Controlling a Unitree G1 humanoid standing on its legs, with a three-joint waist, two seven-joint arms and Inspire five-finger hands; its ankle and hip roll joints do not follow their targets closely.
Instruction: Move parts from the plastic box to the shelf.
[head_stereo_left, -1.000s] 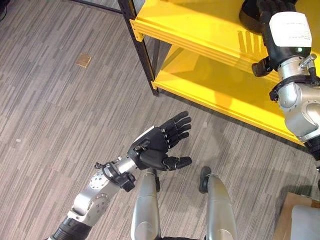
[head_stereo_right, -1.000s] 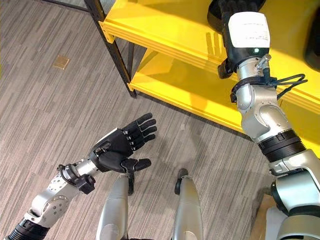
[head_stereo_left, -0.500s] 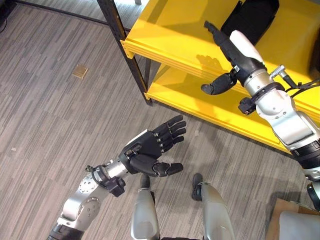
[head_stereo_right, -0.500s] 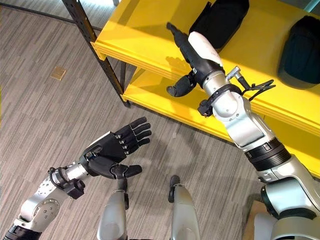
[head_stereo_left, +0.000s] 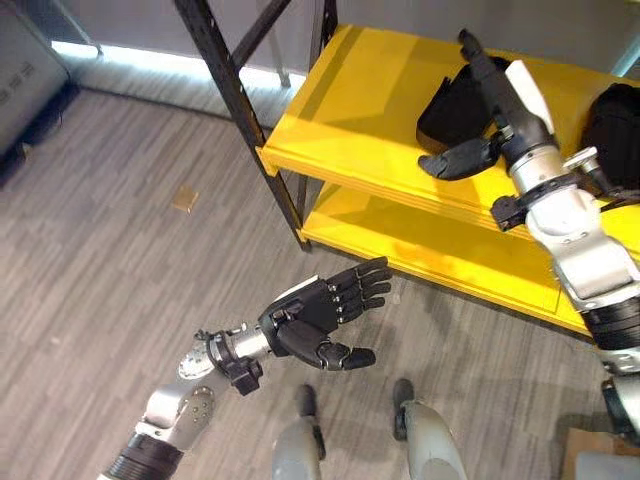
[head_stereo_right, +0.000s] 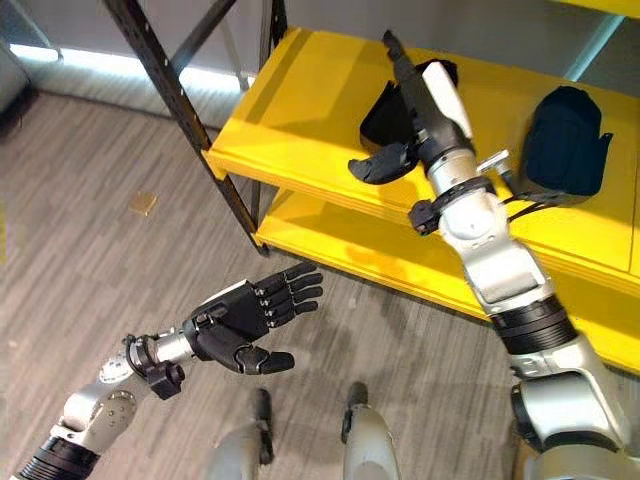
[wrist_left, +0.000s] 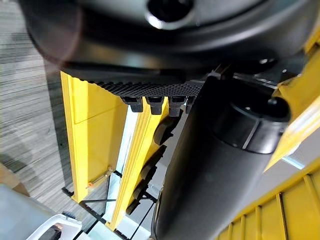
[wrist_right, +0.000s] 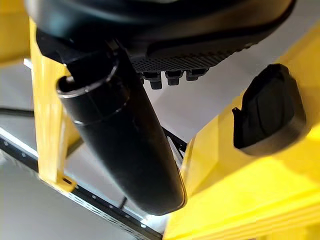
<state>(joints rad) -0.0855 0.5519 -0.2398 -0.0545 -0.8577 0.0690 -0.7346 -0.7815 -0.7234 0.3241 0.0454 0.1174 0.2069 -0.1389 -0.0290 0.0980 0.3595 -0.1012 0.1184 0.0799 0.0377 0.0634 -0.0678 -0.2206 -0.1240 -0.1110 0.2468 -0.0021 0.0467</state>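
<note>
Two black parts lie on the middle board of the yellow shelf (head_stereo_left: 350, 110): one black part (head_stereo_right: 392, 105) near the middle and a second black part (head_stereo_right: 565, 135) further right. My right hand (head_stereo_right: 430, 95) hovers over the first part with fingers straight and thumb spread, holding nothing. The right wrist view has a black part (wrist_right: 267, 110) resting on the yellow board, past the thumb (wrist_right: 120, 140). High over the floor, in front of the shelf, my left hand (head_stereo_left: 320, 315) stays open and empty, palm facing sideways.
The shelf's lower yellow board (head_stereo_left: 430, 250) lies close to the floor. A black corner post (head_stereo_left: 235, 100) rises at the shelf's left end. A small tan square (head_stereo_left: 185, 198) lies on the grey striped floor. A dark grey object (head_stereo_left: 30, 60) stands at far left.
The camera has tilted up, shifting the whole picture. My right hand has come off the black part, which stays on the shelf, and still has straight fingers. The left hand stays open.
</note>
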